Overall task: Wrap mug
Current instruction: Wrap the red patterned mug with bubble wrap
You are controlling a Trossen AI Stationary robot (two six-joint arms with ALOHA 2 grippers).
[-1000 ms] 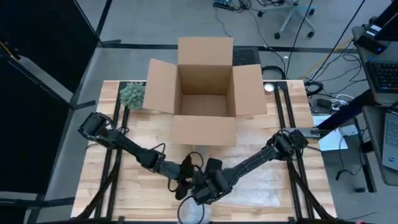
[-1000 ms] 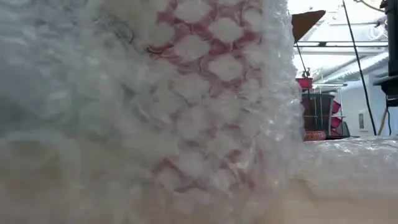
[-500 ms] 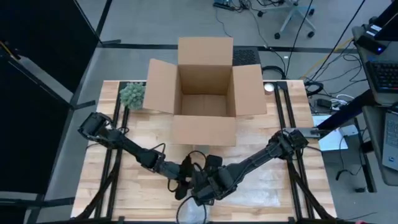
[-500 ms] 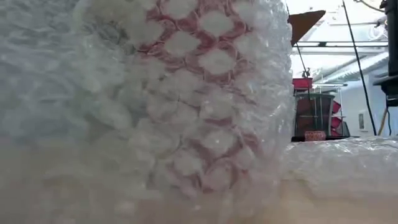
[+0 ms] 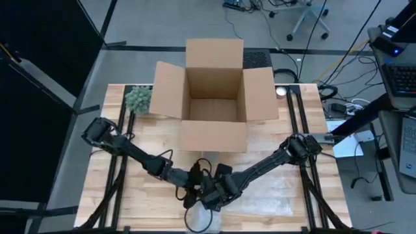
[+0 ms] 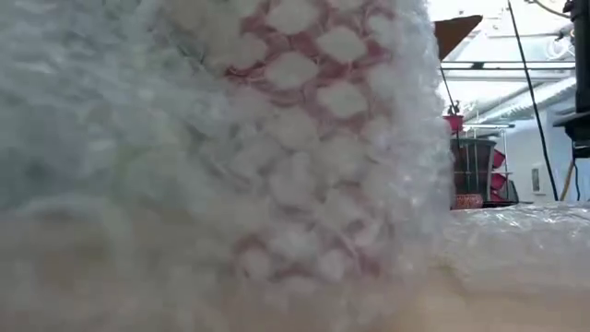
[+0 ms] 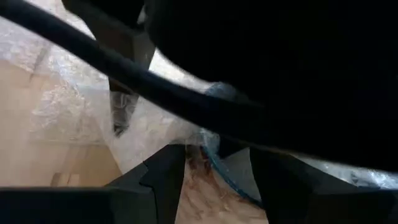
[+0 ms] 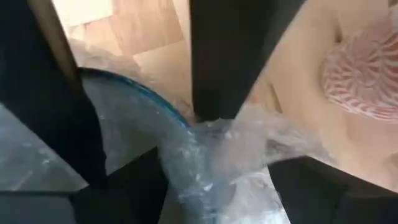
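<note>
The mug (image 5: 201,221) stands near the table's front edge, swathed in bubble wrap (image 6: 304,138); its red pattern shows through the wrap in the low view, and its blue rim (image 8: 134,93) shows in the right wrist view. Both grippers meet just behind and above it. My left gripper (image 5: 193,188) comes from the left, and my right gripper (image 5: 213,195) from the right. Each has bubble wrap between its fingers. More of the sheet (image 5: 276,201) lies flat on the table to the right. My left gripper (image 7: 216,168) has bubble wrap (image 7: 199,149) between its two fingers at the mug's blue rim (image 7: 217,171), slanting down from the table's left. The right arm hides much of this place, so I cannot tell whether the mug's wall is in the hold too. My right gripper (image 8: 214,174) pinches a bunched, crumpled fold of bubble wrap (image 8: 217,149) between its two fingers, beside the mug's rim. It comes slanting down from the table's right. The wrap runs from the fingers down to the mug.
An open cardboard box (image 5: 214,97) stands at the back middle of the table, its flaps spread. A small green plant (image 5: 138,99) sits left of it. Bare wood (image 5: 130,208) lies at the front left.
My right gripper has stayed about where it was near the front edge, and the wrapped mug shows about the same in the high view. In the low view the wrapped mug tipped and rocked, its red pattern shifting down and then back up.
</note>
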